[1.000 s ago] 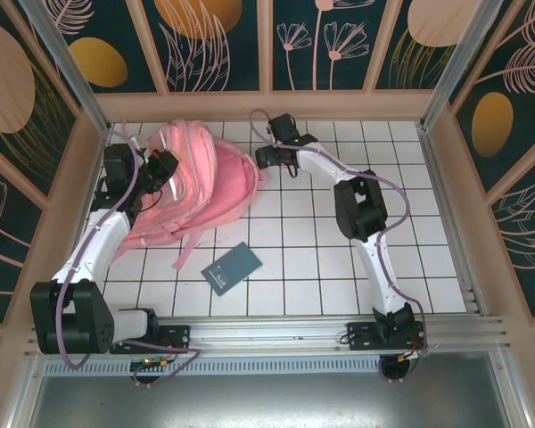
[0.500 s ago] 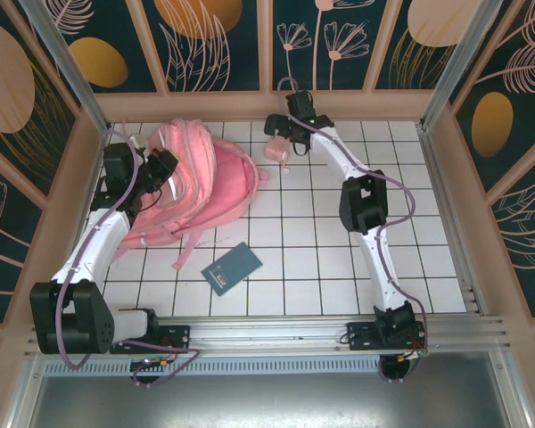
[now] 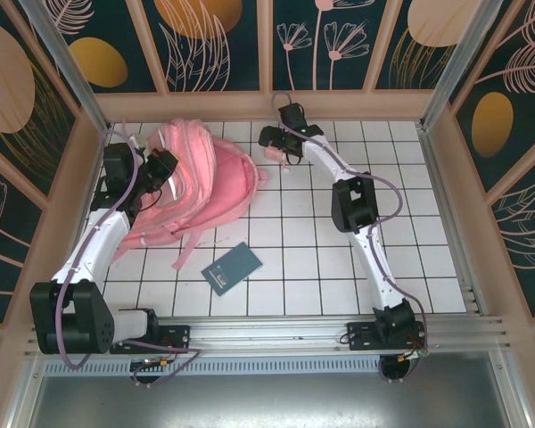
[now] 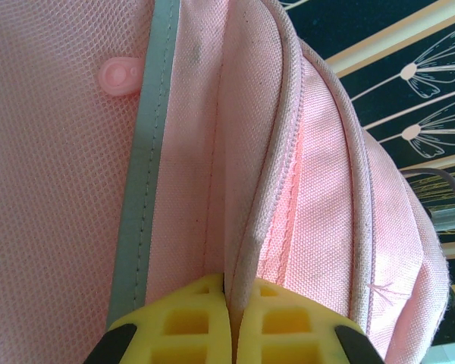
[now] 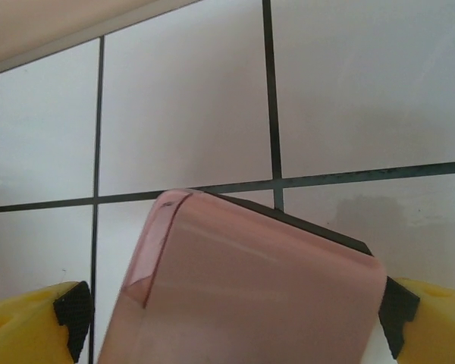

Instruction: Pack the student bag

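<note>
Student bag (image 3: pixel 196 178) lying far-left on table (image 3: pixel 339 267). Left tool (image 4: pixel 231 296) clenched on bag's seam fabric. Right tool (image 3: pixel 275 143) spread wide, straddling pink case (image 5: pixel 250 288) on table near bag.

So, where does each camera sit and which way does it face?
Top external: above and behind the arm bases, facing down onto the tiled table; both arms, student bag, dark blue booklet.
Left wrist: on the left arm, facing the bag's zipper edge; left pincer shut on its fabric.
Right wrist: on the right arm, facing down at the tiles; right pincer open around a pink box.
Shared: top and left wrist both show the bag.
</note>
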{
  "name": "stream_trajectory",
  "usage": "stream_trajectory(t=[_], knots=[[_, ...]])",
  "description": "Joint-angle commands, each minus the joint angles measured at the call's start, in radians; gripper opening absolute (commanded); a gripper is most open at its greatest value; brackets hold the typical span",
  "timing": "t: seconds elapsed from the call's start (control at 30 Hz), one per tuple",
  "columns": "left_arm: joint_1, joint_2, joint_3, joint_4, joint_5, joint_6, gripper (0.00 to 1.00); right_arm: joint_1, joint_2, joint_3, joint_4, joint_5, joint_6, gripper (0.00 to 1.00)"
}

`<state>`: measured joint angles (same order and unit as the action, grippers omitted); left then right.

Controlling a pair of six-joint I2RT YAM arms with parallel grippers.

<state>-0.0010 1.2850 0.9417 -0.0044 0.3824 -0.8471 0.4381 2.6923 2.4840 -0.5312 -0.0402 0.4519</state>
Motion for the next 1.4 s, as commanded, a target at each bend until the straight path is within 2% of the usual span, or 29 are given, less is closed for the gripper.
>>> stream_trajectory(t=[0.0, 0.2, 0.5, 0.77, 0.97, 1.1, 1.17, 1.37], knots=[[0.015, -0.001, 0.009, -0.025, -0.057, -0.01, 0.0, 0.015, 0.042, 0.044, -0.022, 0.04, -0.006, 0.94], [0.015, 0.0, 0.012, -0.02, -0.049, -0.014, 0.0, 0.014, 0.01, 0.009, -0.067, 0.078, -0.034, 0.75], [0.015, 0.003, 0.018, -0.008, -0.003, -0.019, 0.0, -0.018, -0.246, -0.348, -0.051, 0.073, -0.123, 0.7], [0.014, 0.007, 0.007, 0.02, 0.039, -0.037, 0.0, -0.021, -0.618, -0.97, 0.078, 0.072, -0.122, 0.73], [0.013, 0.011, -0.007, 0.044, 0.058, -0.049, 0.0, -0.013, -0.853, -1.328, 0.146, 0.06, -0.088, 0.76], [0.013, 0.012, -0.008, 0.053, 0.067, -0.052, 0.0, -0.011, -0.908, -1.393, 0.174, 0.01, -0.075, 0.91], [0.013, 0.01, -0.006, 0.049, 0.061, -0.05, 0.0, -0.012, -0.922, -1.39, 0.175, 0.024, -0.076, 0.97], [0.013, -0.01, -0.006, 0.04, 0.055, -0.044, 0.0, -0.009, -0.952, -1.32, 0.114, 0.124, -0.029, 0.99]])
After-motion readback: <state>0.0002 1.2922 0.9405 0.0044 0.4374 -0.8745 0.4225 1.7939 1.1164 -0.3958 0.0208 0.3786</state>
